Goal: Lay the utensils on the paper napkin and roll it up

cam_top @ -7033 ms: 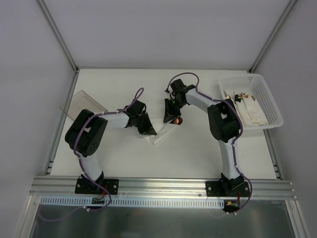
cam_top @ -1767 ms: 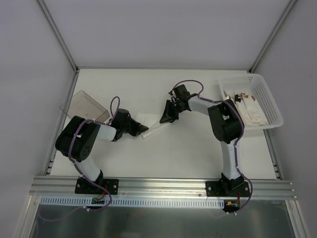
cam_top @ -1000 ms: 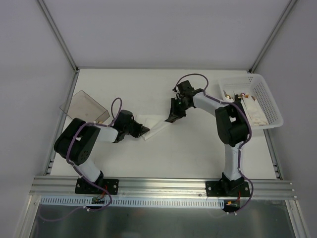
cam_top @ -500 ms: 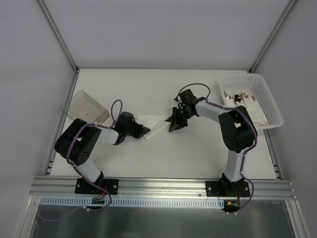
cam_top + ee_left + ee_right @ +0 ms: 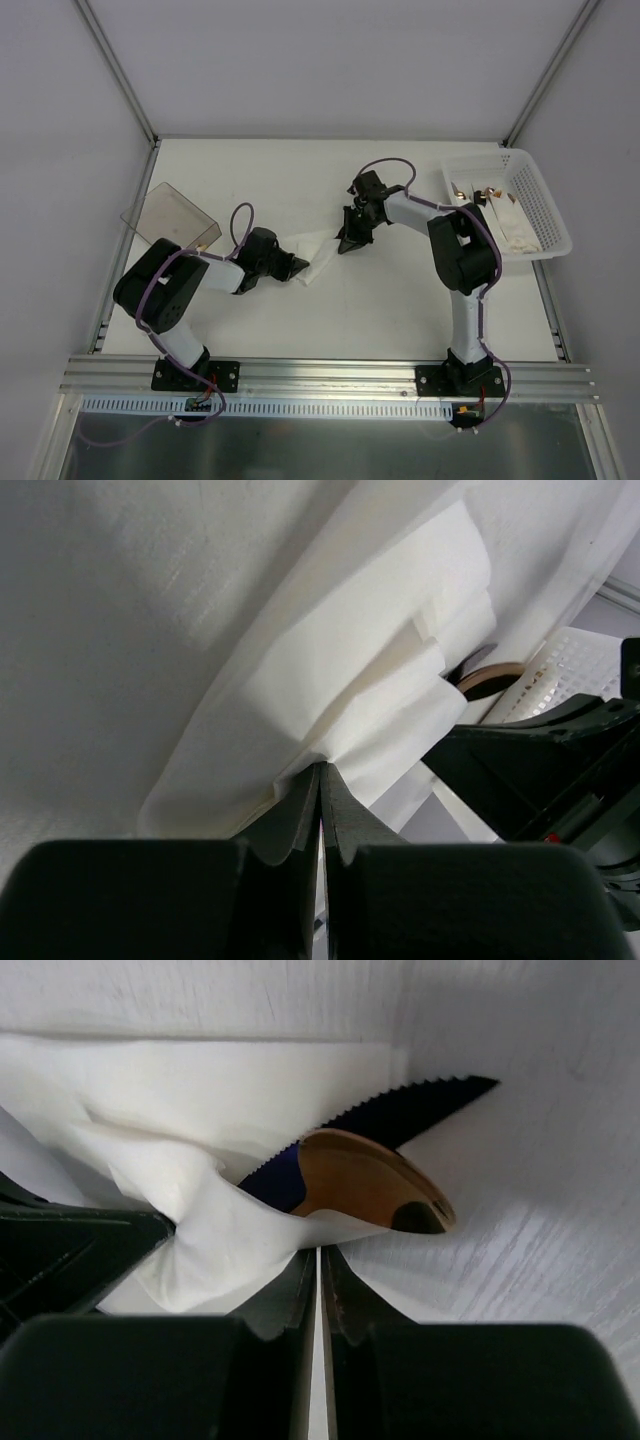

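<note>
The left gripper [image 5: 320,772] and right gripper [image 5: 319,1255] are each clamping the paper napkin [image 5: 370,680], which is loosely wrapping the utensils [image 5: 370,1190] just ahead of the right tips; rolling is appearing incomplete.

Thin, matt white paper napkin [image 5: 190,1100], soft and creased; utensils [image 5: 340,1165]: spoon [image 5: 375,1190] smooth, glossy tan-brown, serrated knife [image 5: 410,1105] dull and dark; matt black plastic of left gripper [image 5: 320,775] and right gripper [image 5: 319,1258]; perforated white plastic basket [image 5: 545,210]; smoky clear plastic container [image 5: 165,210]; matt white, faintly grained table [image 5: 330,310]; brushed metal rail [image 5: 330,372].
</note>
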Robot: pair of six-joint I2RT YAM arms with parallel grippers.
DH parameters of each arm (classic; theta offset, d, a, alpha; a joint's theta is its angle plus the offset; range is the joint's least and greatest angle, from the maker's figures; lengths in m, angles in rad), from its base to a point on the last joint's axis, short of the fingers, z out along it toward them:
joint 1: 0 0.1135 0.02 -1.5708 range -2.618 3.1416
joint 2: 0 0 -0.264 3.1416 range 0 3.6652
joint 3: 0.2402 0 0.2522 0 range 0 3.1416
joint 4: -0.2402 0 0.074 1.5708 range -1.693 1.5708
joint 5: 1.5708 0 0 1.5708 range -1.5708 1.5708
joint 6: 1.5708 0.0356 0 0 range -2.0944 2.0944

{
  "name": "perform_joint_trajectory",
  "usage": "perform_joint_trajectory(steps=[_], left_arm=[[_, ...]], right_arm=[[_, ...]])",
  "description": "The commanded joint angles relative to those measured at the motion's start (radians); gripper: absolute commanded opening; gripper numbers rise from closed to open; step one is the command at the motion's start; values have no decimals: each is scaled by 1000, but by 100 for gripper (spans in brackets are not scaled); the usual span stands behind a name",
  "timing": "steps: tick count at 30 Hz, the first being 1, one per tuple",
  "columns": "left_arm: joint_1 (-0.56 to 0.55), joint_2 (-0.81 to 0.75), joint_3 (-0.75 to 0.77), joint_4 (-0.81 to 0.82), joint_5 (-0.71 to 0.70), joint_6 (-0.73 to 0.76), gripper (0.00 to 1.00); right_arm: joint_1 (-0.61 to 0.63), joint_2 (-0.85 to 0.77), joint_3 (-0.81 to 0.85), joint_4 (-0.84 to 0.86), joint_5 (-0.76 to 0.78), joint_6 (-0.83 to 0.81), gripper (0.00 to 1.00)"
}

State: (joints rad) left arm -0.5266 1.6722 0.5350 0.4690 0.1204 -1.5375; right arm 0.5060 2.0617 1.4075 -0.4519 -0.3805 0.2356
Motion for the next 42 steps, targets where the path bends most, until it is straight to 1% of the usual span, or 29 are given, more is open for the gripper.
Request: perform_joint_trajectory(steps=[1, 5, 9, 11, 12, 13, 17, 20, 25, 30, 34, 42], left_arm=[[-23, 61, -38, -191, -38, 19, 0], [-21, 61, -41, -191, -48, 11, 0], [-23, 67, -38, -193, -57, 7, 0], [-21, 69, -36, -197, -61, 8, 0], [-19, 69, -35, -199, -64, 8, 0], [-19, 69, -33, -205, -65, 10, 0], [-13, 69, -17, -242, -68, 36, 0], [-9, 63, -4, -257, -70, 57, 0], [-7, 57, 8, -280, -73, 80, 0], [-6, 49, 19, -293, -77, 100, 0], [-6, 37, 23, -309, -87, 114, 0], [-7, 35, 42, -317, -84, 148, 0]], right_arm=[[2, 34, 62, -13, 52, 10, 8], [-1, 35, 76, -13, 45, 5, 9], [-9, 2, 47, -16, -18, -21, 8], [-12, -50, 2, 10, -47, -41, 8], [-12, -70, -14, 27, -85, -42, 8], [-11, -109, -34, 69, -109, -44, 8], [-11, -178, -114, 169, -196, -3, 9], [-6, -187, -120, 229, -242, 40, 9], [-4, -146, -119, 335, -278, 157, 11], [-4, -72, -114, 390, -279, 237, 12], [0, -35, -127, 404, -264, 255, 12], [8, 18, -148, 369, -199, 226, 12]])
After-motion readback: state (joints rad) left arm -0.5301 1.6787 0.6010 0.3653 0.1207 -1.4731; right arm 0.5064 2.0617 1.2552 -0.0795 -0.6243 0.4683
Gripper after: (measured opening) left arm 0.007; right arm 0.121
